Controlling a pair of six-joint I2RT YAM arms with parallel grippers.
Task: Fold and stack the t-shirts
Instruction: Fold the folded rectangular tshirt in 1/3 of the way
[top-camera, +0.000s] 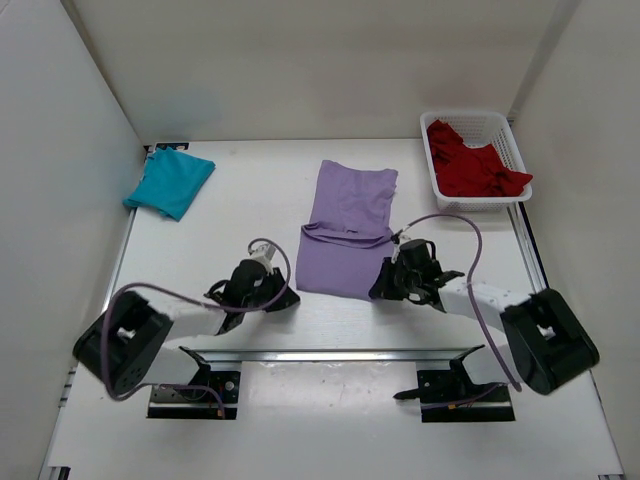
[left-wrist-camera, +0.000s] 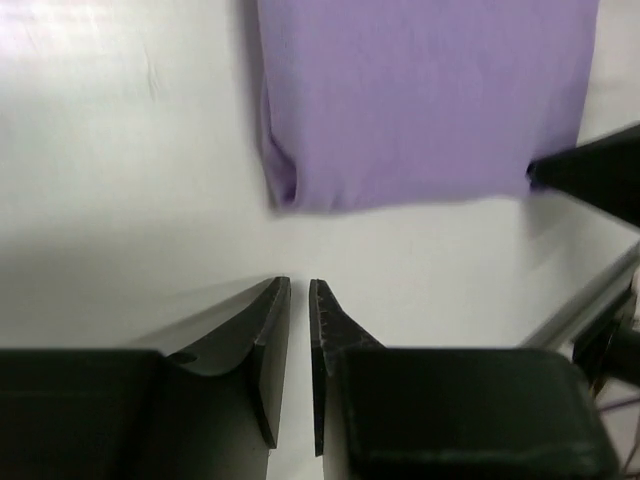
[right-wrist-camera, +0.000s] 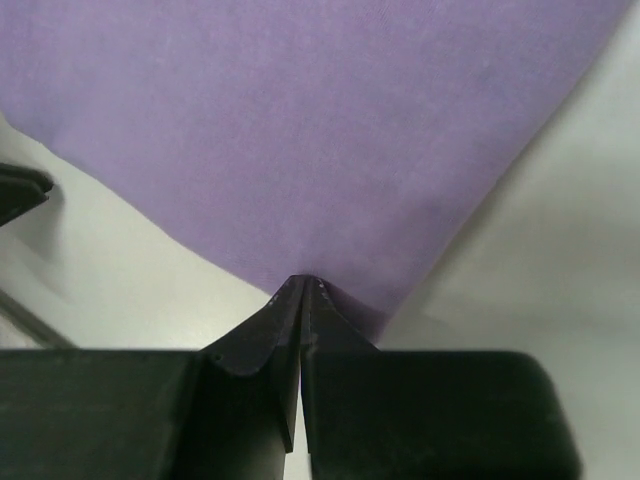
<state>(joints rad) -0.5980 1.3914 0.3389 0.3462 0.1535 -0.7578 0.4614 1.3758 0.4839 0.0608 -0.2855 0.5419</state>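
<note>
I see the lavender t-shirt (top-camera: 345, 225) lying mid-table, its near part folded over the far part. My right gripper (right-wrist-camera: 302, 283) has its fingers pressed together, empty, over the shirt's near right corner. My left gripper (left-wrist-camera: 300, 285) sits over bare table (top-camera: 230, 220) just short of the near left corner, its fingers a narrow slit apart with nothing between them. The folded teal t-shirt (top-camera: 170, 183) lies far left. The red t-shirt (top-camera: 472, 170) is heaped in the white basket (top-camera: 500, 125), far right.
</note>
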